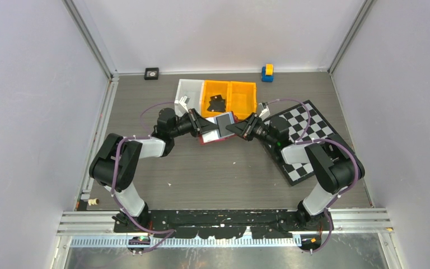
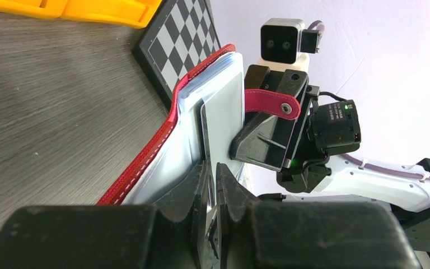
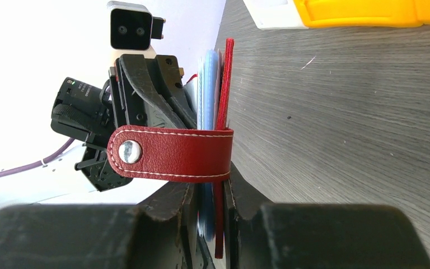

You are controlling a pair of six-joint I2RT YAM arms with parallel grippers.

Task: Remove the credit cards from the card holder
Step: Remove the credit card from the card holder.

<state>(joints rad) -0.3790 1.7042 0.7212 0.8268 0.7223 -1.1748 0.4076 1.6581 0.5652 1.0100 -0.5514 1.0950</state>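
- Card holder (image 1: 219,124) up off table (image 1: 213,168), pinched from both sides — you hold it so, I think, so it can't flop or slide.
- Left gripper (image 2: 213,168): fingers closed on pale inner sleeve (image 2: 224,112).
- Right gripper (image 3: 218,190): fingers closed on red cover, just under snap tab (image 3: 168,152).
- One side steadies, other side can tug — my guess.
- Credit cards: you can see a grey one tucked in a sleeve.
- Orange bins (image 1: 242,98) behind holder: one has black bits (image 1: 217,103).
- White bin (image 1: 189,88) beside: can't tell what's inside.
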